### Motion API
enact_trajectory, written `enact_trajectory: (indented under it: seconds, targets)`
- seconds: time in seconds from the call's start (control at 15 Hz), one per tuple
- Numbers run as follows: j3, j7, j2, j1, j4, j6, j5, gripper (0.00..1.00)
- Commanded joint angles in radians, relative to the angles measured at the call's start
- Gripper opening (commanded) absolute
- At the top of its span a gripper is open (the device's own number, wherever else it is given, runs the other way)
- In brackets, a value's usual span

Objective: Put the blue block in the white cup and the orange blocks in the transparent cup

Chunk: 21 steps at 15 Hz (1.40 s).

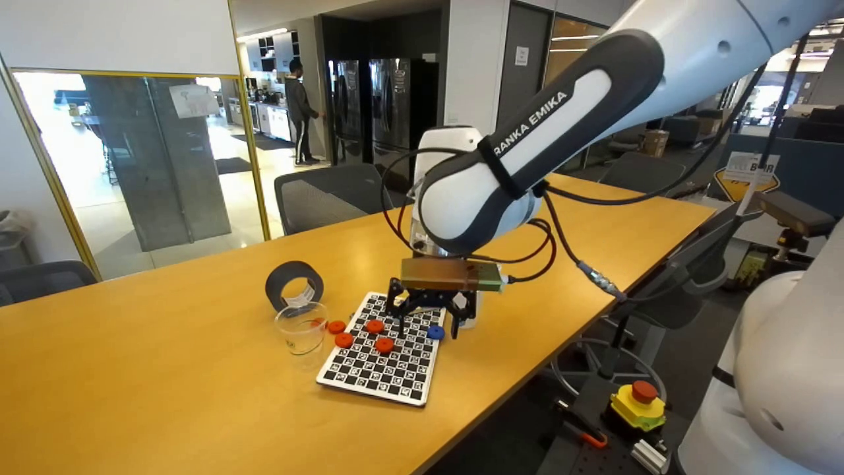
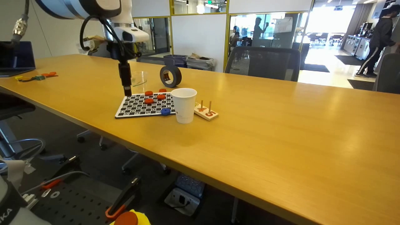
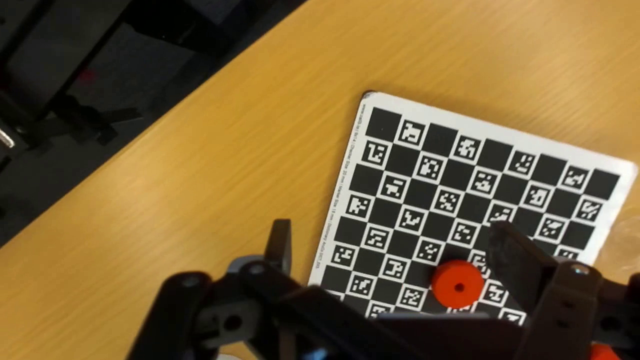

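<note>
The blue block (image 1: 435,332) lies on the edge of the checkered board (image 2: 134,107), close to the white cup (image 2: 184,106). In an exterior view that cup is mostly hidden behind the gripper. Several round orange blocks sit on and beside the board, among them one orange block (image 1: 384,344) and another orange block (image 2: 149,101). Beyond the board stands the transparent cup (image 1: 303,336), with orange showing at it; inside or behind, I cannot tell. My gripper (image 3: 390,227) hovers above the board, jaws wide apart and holding nothing. Below them, towards one finger, is an orange block (image 3: 457,284).
A black tape roll (image 1: 295,287) stands upright behind the transparent cup. A wooden peg piece (image 2: 206,112) lies beside the white cup. Tools (image 2: 37,77) and a laptop (image 2: 15,59) rest farther along the table (image 2: 281,140), whose edge runs near the board.
</note>
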Motion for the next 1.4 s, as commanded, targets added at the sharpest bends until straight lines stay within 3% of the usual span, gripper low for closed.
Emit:
enact_trajectory:
  seconds: [0.0,0.27,0.53,1.0,1.33]
  targets:
    - [0.000,0.223,0.072,-0.029,-0.019,0.128,-0.092,1.00]
    - [-0.034,0.466,0.150,-0.052,-0.011,0.192,-0.264,1.00]
    - [-0.098,0.573,0.212,-0.047,0.014,0.239,-0.360,1.00]
    - [-0.181,0.489,0.340,-0.023,0.065,0.426,-0.286,1.00]
    - [-0.194,0.403,0.373,-0.006,0.104,0.403,-0.190,1.00]
